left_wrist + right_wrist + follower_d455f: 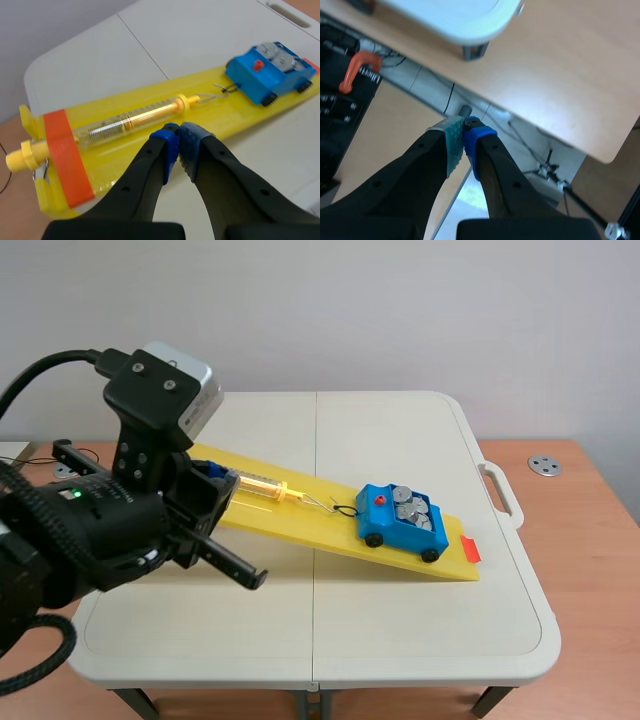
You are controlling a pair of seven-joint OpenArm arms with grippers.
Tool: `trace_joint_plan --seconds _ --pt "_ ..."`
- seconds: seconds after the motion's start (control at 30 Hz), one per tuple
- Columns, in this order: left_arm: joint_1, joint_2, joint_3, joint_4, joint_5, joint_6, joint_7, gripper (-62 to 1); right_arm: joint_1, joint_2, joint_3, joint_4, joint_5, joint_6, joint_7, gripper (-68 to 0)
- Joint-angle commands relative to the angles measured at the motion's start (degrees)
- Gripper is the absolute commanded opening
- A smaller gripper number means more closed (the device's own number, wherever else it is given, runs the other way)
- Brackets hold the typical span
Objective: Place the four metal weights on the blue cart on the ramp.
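**Blue cart (385, 525) loaded on yellow ramp (290, 520)**

Metal weights (412, 510) fill the cart at the ramp's low end, well ahead of the left gripper (179, 136), whose fingers are pressed together over the spring scale (135, 117). The right gripper (465, 125) — likewise closed — hangs off the table (400, 620).

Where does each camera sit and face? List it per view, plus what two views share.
Scene view: between the arms, facing across the white folding table at the yellow plastic ramp and blue toy cart; left arm shows.
Left wrist view: on the left arm, looking past its shut left pincer along the ramp.
Right wrist view: off the table, shut right pincer over brown wood.
Shared: scene and left wrist show ramp, cart.
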Motion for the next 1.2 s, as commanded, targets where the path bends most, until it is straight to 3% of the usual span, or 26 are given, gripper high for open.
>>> trace_joint_plan --seconds 0.0,0.1,0.17,0.27,0.4,0.5,0.6,0.7,0.8,1.17 --pt "3.9 -1.9 -0.7 8.9 -2.8 1.8 -3.7 -58.2 3.5 0.6 3.5 5.9 4.0 2.0 6.7 -66.9" --pt "8.7 -2.4 -0.7 12.2 -2.9 1.6 -3.0 -55.7 6.8 0.6 3.4 5.9 5.0 2.2 6.8 -63.2" --pt "11.4 -2.8 -0.7 14.1 -2.9 1.4 -2.4 -48.9 8.6 0.6 3.4 5.9 6.6 2.8 6.8 -58.3" --pt "15.0 -2.8 -0.9 16.4 -2.9 1.4 -2.5 -35.6 10.9 0.1 3.4 5.9 8.3 2.8 6.8 -46.1" --pt "18.4 -2.8 -0.9 18.5 -2.9 1.2 -2.8 -10.1 13.8 -1.9 3.3 5.9 10.4 2.8 6.8 -27.7" --pt "20.3 -2.8 -0.9 19.1 -2.9 1.2 -2.9 -1.2 15.3 -3.5 2.7 5.9 12.0 2.8 6.8 -15.9" --pt "21.9 -2.8 -1.0 19.2 -2.9 2.4 -2.9 1.4 15.7 -4.3 1.4 5.9 13.4 2.8 7.2 -8.3" --pt "22.9 -2.8 -1.0 19.2 -2.7 6.0 -2.7 1.4 16.1 -5.2 -0.5 5.9 13.9 2.8 8.0 -1.3" --pt "23.0 -2.8 -1.3 19.1 -1.1 7.5 -2.3 1.4 16.4 -6.4 -2.6 5.9 13.9 2.8 8.0 -1.4" --pt "23.0 -6.3 -4.5 19.1 -1.2 9.4 -2.8 1.4 16.4 -7.9 -6.7 5.9 12.5 2.8 7.9 -1.4"
